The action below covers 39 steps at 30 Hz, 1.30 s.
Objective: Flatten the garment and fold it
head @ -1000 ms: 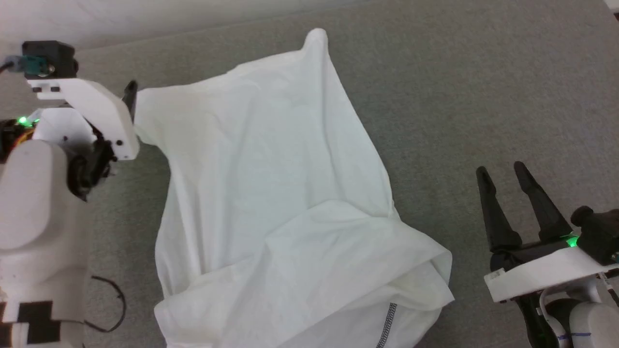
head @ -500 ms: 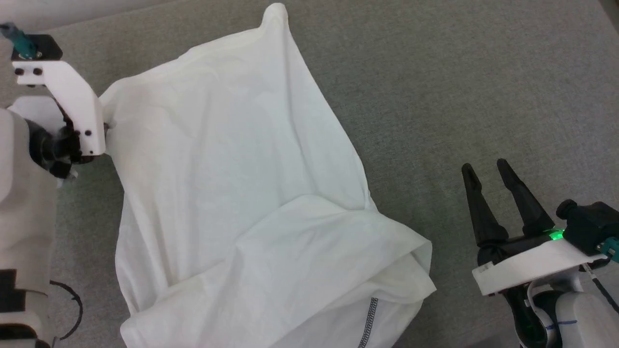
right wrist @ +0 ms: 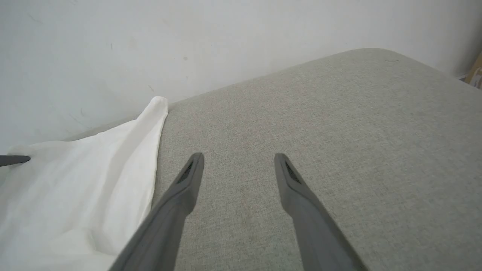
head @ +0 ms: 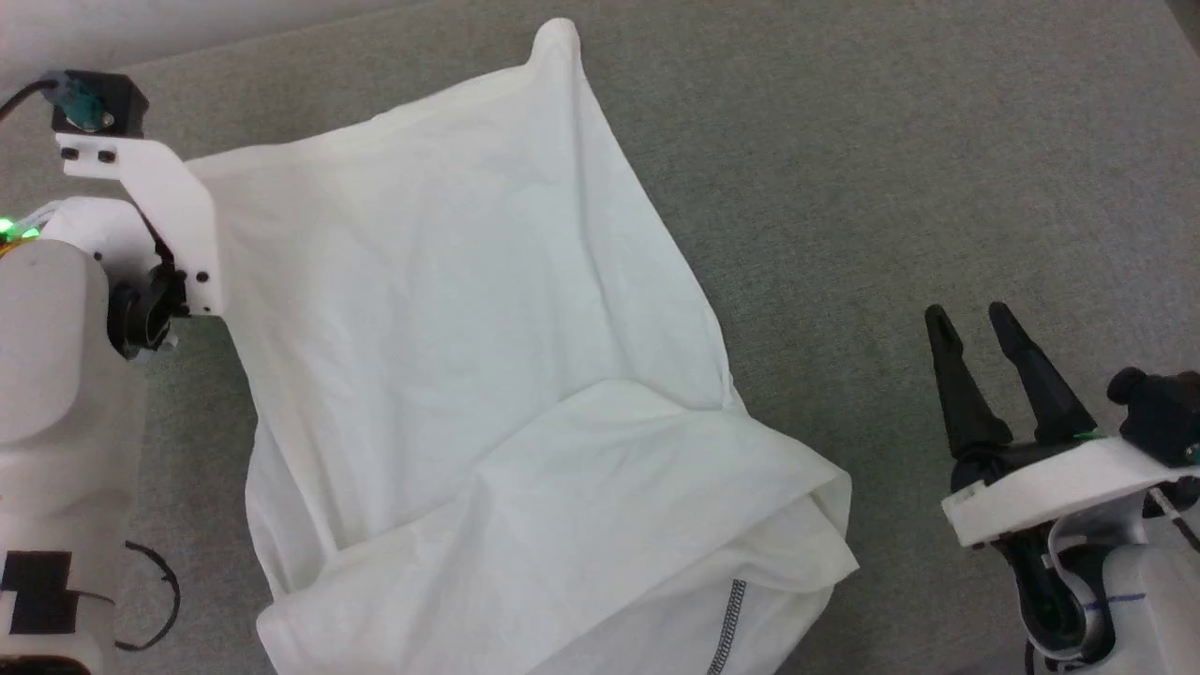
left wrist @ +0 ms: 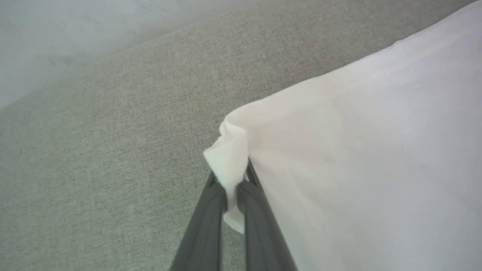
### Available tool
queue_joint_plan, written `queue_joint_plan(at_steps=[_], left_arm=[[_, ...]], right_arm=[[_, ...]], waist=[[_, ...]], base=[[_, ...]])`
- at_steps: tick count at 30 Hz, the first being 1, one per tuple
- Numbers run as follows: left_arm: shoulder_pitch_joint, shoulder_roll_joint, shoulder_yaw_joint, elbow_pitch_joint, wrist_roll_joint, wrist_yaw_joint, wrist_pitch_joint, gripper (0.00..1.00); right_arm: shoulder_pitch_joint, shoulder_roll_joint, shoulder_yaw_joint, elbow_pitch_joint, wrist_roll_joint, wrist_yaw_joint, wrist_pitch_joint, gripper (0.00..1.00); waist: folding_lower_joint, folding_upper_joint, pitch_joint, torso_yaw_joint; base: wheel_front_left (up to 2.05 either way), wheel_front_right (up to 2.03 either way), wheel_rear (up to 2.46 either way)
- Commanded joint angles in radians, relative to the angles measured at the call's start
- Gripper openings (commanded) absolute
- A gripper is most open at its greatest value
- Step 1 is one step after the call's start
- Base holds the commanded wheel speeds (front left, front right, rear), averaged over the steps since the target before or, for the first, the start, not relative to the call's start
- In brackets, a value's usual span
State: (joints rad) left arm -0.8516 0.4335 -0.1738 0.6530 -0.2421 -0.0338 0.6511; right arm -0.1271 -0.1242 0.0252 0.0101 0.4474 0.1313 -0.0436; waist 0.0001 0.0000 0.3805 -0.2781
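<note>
I saw the garment (head: 487, 375), a thin white cloth with a dark stitched seam near its lower edge. It lay wrinkled and partly doubled over on the grey woven surface (head: 891, 169). My left claw (left wrist: 231, 182) pinched one bunched corner of it. My right claw (right wrist: 239, 156) stood spread and empty beside the cloth.

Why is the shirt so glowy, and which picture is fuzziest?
Head view: the garment is washed out, its folds faint. Left wrist view: fuzziest, the cloth by the left gripper is blurred. Right wrist view: clearest, the grey surface shows its weave.
</note>
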Motion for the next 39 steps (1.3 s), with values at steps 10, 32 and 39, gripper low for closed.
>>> queue_joint_plan(at_steps=[10,32,39], left_arm=[[-0.087,-0.058,0.01,-0.032,-0.01,0.027,-0.255,0.0],[-0.265,-0.203,-0.09,-0.189,-0.033,-0.021,-0.316,0.0],[-0.263,-0.225,-0.104,-0.213,-0.043,-0.018,-0.317,0.0]], right_arm=[[-0.343,-0.072,0.014,0.247,0.133,-0.001,0.106,1.0],[-1.141,-0.18,0.288,0.823,0.299,-0.001,0.539,1.0],[-1.203,-0.174,0.336,0.945,0.284,-0.001,0.576,1.0]], waist=[[-0.0001,0.0,0.025,0.096],[-0.0001,0.0,0.293,0.379],[-0.0001,0.0,0.312,0.419]], base=[[0.0,0.0,0.0],[0.0,0.0,0.0],[0.0,0.0,0.0]])
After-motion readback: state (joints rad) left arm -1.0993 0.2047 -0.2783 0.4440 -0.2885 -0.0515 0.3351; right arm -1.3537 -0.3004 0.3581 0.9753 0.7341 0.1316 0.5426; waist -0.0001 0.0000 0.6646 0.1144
